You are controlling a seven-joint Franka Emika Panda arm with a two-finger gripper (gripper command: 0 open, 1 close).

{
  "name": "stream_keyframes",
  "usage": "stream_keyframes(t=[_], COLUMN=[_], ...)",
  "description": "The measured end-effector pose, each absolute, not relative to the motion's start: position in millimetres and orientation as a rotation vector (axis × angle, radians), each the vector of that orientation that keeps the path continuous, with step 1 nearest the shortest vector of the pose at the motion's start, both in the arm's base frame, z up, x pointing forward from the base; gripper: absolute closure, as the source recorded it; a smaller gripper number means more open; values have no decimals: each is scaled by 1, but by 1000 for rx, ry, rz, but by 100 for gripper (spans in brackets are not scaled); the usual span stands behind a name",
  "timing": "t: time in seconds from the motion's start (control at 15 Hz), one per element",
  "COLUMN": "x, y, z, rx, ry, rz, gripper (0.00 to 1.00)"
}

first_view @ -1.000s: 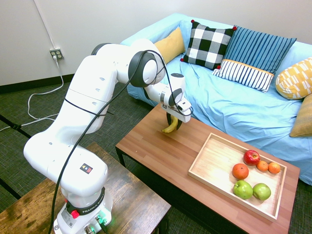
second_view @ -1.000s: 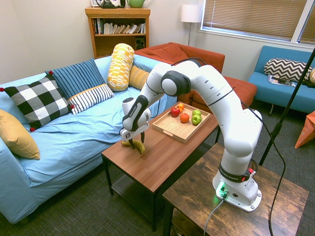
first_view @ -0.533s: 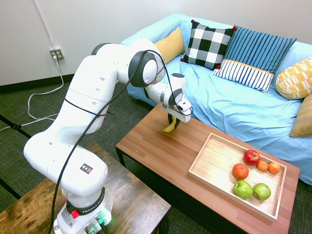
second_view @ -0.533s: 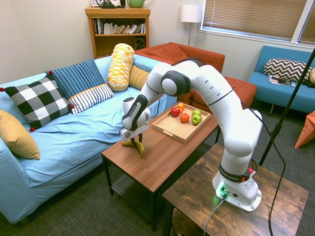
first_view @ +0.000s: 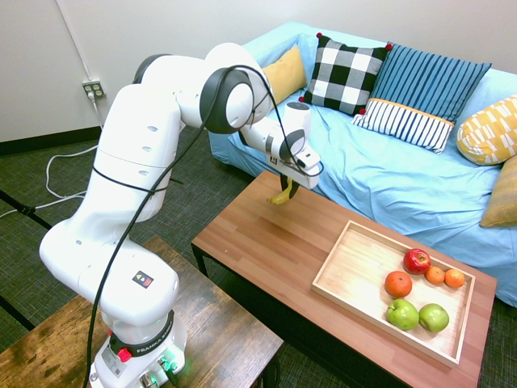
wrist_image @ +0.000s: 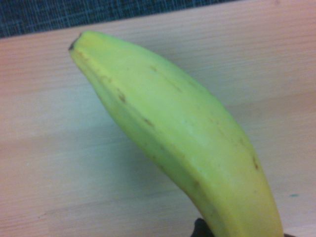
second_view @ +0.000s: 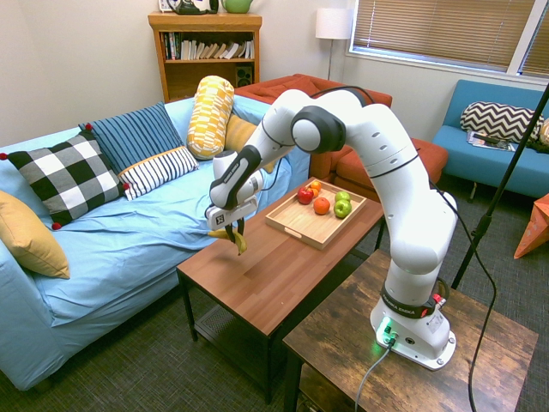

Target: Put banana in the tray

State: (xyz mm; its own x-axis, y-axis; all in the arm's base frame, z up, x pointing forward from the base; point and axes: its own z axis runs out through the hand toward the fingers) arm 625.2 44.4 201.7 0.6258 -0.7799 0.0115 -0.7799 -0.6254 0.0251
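Up at the sofa end of the coffee desk (first_view: 266,234), the white Franka arm (first_view: 121,194) has the banana (first_view: 282,194)! The fingers (second_view: 232,230) are pinching it around its middle, and it hangs just above the wood, well apart from the tray (first_view: 355,283), the landmark of this scene. Close in, the wrist view shows yellow-green skin, brown flecks and a dark tip at one end.

And the tray itself, pale wood with low raised edges, has quite a crowd inside: a red apple (first_view: 417,261), a large orange (first_view: 398,284), two smaller oranges, one (first_view: 435,276) beside the other (first_view: 454,278), and two green apples, one (first_view: 402,314) next to its twin (first_view: 434,318).

Beyond the tray runs the sofa (first_view: 380,178) under its light-blue cover, carrying a black-and-white checked pillow (first_view: 343,73), a blue striped pillow (first_view: 428,89), a white striped one (first_view: 404,124) and a yellow patterned one (first_view: 493,129).

Now for the lettering: on the arm's base, across the smaller wooden table from the tray, the dark band reads "FRANKA" (first_view: 145,343), the rest too small to make out. A warning label (first_view: 142,280) sits higher up, its print unreadable, and the mark on the gripper housing (second_view: 232,213) is too small to read.
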Motion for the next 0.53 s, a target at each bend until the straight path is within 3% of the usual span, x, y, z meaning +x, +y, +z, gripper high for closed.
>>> stream_keyframes(t=[0.27, 0.53], x=[600, 575], y=[-42, -142], z=[280, 290], rx=[2754, 2686], ry=[-1440, -1545], rz=[78, 75], gripper=[100, 100])
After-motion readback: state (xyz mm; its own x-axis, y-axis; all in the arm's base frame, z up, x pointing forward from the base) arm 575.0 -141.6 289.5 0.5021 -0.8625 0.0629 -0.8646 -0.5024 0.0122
